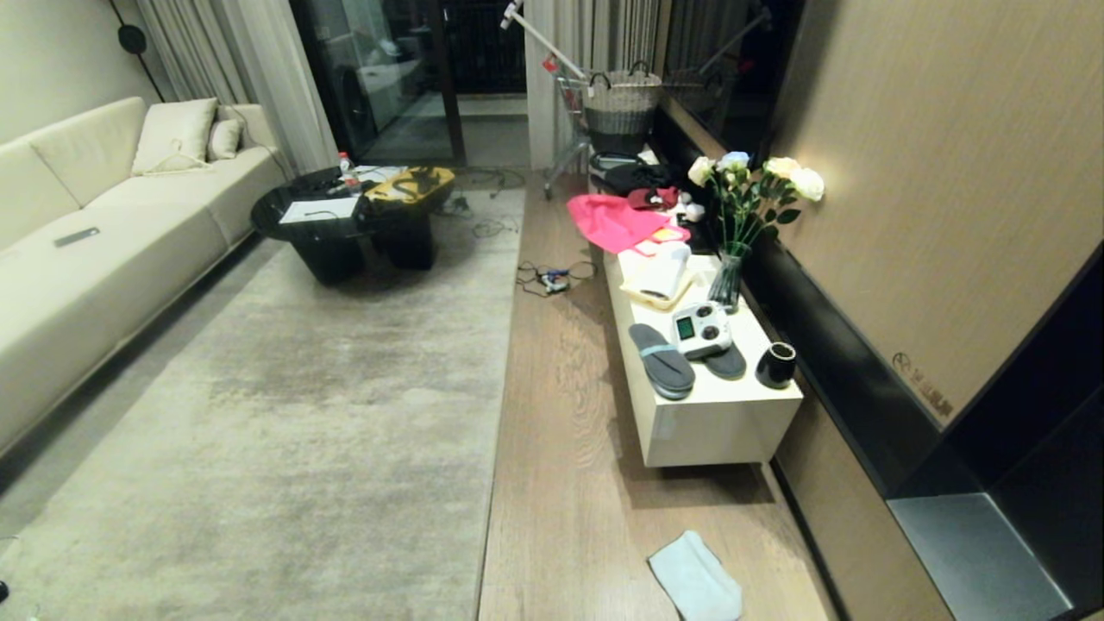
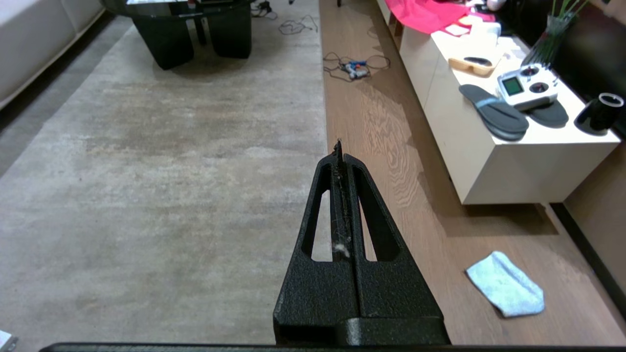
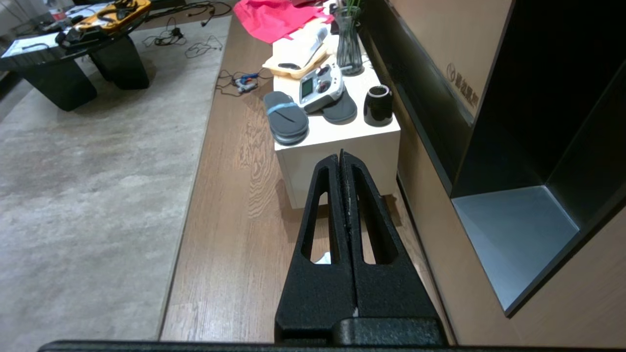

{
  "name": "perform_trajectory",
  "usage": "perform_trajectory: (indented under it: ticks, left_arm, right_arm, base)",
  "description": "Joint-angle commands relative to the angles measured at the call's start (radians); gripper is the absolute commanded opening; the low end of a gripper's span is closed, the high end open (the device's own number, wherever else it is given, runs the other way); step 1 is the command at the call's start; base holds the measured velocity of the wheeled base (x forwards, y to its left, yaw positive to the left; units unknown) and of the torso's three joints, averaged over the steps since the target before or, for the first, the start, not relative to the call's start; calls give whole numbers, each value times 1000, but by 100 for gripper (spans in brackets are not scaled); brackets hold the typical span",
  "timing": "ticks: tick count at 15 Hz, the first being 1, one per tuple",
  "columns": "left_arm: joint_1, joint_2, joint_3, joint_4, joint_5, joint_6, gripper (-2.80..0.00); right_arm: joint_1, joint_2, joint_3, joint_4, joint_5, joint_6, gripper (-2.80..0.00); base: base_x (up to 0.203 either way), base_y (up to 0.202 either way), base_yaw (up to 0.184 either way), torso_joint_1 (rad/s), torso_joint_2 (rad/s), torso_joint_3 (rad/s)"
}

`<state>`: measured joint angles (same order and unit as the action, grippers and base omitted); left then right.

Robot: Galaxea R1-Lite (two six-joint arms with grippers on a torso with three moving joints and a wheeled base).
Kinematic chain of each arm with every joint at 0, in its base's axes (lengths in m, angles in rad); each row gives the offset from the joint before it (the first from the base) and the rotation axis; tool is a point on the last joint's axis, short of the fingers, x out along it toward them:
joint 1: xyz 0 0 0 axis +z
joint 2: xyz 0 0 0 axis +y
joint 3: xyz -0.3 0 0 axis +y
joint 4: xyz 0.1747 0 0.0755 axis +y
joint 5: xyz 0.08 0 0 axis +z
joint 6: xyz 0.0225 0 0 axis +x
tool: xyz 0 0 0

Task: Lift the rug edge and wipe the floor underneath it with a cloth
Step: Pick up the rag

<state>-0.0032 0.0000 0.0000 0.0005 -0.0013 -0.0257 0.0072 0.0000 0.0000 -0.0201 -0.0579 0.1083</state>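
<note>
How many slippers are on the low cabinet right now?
2. One slipper lies at the cabinet top's floor-side edge; the other slipper sits beside it toward the wall, half hidden under the white controller. More could be hidden among the clutter farther along.

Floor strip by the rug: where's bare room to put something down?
Bare floor between the rug edge and the cabinet, short of the cloth. Crowded: cabinet top, and the cables farther along.

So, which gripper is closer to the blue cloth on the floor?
Right, as far as I can judge. The right gripper hangs above the floor with the cloth partly hidden just behind its fingers; the left gripper hangs over the rug edge, further to the side.
</note>
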Motion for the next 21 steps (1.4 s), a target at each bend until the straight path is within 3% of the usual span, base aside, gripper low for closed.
perform_trajectory:
  ticks: [1,11,21]
  left_arm:
    - [0,0,0,1,0,0,-280]
    - [0,0,0,1,0,0,-280]
    - [0,0,0,1,0,0,-280]
  right_arm:
    - [0,2,0,0,0,1,-280]
    - [0,2,0,0,0,1,-280]
    - [0,2,0,0,0,2,-280]
  base:
    - [0,0,0,-169,442,280]
    - [0,0,0,-173,531,354]
    - [0,0,0,-83,467,384]
